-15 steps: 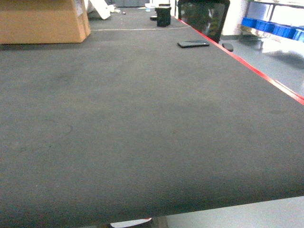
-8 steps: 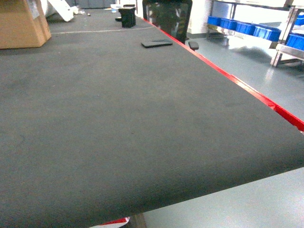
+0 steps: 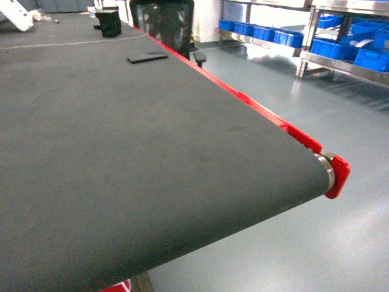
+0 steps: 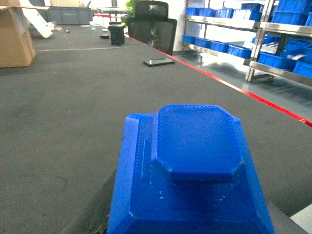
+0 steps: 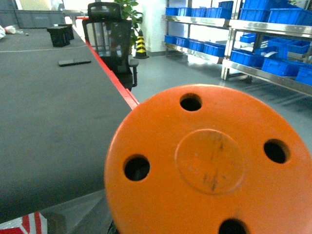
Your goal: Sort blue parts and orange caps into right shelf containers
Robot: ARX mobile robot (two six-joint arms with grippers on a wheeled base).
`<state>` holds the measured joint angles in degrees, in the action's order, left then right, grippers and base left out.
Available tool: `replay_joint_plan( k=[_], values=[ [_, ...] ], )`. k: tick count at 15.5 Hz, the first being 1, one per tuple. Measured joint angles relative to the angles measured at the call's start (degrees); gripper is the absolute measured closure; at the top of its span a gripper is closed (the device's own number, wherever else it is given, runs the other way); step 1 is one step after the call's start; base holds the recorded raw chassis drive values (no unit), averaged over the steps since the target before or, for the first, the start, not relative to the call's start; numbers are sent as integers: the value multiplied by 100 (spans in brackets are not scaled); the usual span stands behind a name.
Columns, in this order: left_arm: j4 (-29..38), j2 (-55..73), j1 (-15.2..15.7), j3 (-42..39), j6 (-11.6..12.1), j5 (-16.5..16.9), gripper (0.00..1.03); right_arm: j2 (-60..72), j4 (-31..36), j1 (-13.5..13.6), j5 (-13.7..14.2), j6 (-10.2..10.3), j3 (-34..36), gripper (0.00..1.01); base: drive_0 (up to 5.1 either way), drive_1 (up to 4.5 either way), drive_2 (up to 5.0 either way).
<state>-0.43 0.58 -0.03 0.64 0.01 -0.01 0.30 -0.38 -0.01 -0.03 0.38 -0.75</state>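
A chunky blue part (image 4: 195, 161) with an octagonal raised top fills the lower left wrist view, held over the dark table (image 4: 73, 122). My left gripper (image 4: 187, 222) is shut on it; only a dark sliver of one finger (image 4: 97, 209) shows. A round orange cap (image 5: 209, 165) with small holes fills the right wrist view, held past the table's red edge (image 5: 117, 83). My right gripper (image 5: 195, 226) is shut on it, with its fingers hidden behind the cap. Neither gripper appears in the head view.
Steel shelves with blue bins (image 3: 364, 58) stand to the right across a grey floor (image 3: 304, 243). The table ends at a red corner (image 3: 336, 176). A black office chair (image 3: 170, 24), a phone (image 3: 147, 58) and a black box (image 3: 109, 23) sit far back.
The head view has swung to the right. The cardboard box has left the picture, and the table's end corner, the floor and the shelves have come into it.
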Motion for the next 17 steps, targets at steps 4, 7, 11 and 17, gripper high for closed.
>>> replay_joint_plan(
  k=[4,7,11,17],
  values=[
    [0,0,2,0,0,0,61,0,2,0,0,0,0,56,-158,-158,-158],
    [0,0,0,0,0,-2,61,0,2,0,-2,0,0,56,-167,-167,-167],
    [0,0,2,0,0,0,61,0,2,0,-2,0,0,56,-159,-159,-159],
    [0,0,0,0,0,0,61,0,0,0,-2,0,0,56,-159,-159,-159]
  ],
)
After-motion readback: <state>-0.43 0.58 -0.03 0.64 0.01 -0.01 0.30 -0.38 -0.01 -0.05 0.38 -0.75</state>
